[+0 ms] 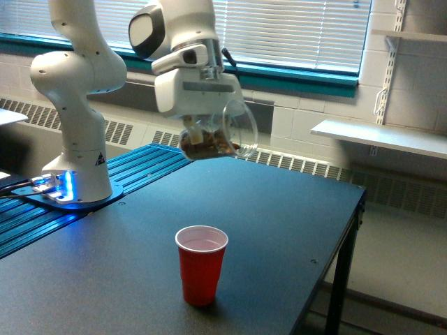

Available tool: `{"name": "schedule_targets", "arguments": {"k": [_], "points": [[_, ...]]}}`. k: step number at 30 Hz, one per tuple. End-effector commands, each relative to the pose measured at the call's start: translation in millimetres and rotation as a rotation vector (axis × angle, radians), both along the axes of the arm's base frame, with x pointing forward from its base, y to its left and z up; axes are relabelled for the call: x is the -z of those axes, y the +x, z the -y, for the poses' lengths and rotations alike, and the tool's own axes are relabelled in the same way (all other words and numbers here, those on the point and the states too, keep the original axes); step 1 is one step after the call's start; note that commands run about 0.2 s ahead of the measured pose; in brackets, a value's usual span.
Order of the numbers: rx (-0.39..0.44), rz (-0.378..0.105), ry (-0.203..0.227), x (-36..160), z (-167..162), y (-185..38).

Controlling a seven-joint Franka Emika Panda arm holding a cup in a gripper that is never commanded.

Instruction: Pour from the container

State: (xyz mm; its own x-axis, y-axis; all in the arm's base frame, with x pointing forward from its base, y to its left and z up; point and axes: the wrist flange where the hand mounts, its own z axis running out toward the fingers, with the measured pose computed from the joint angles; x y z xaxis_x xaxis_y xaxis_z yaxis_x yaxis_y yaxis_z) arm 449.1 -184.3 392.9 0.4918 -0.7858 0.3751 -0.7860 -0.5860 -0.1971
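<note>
Overhead, the gripper (207, 132) carries the clear container (218, 134) above the red cup (201, 264), jaws closed around it. It tilts sideways, brown bits pooled low, likely readying to pour into the red cup.
</note>
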Motion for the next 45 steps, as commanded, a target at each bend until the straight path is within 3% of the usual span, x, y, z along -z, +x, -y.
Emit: {"name": "schedule_targets", "arguments": {"k": [1, 16, 28, 45], "points": [[-0.015, -0.014, -0.015, 7.5, 10, -11], [0.026, -0.124, -0.013, 47.7, 26, -39], [0.037, -0.185, -0.024, 67.0, 30, -49], [0.02, -0.283, -0.059, 83.1, 28, -46]]}}
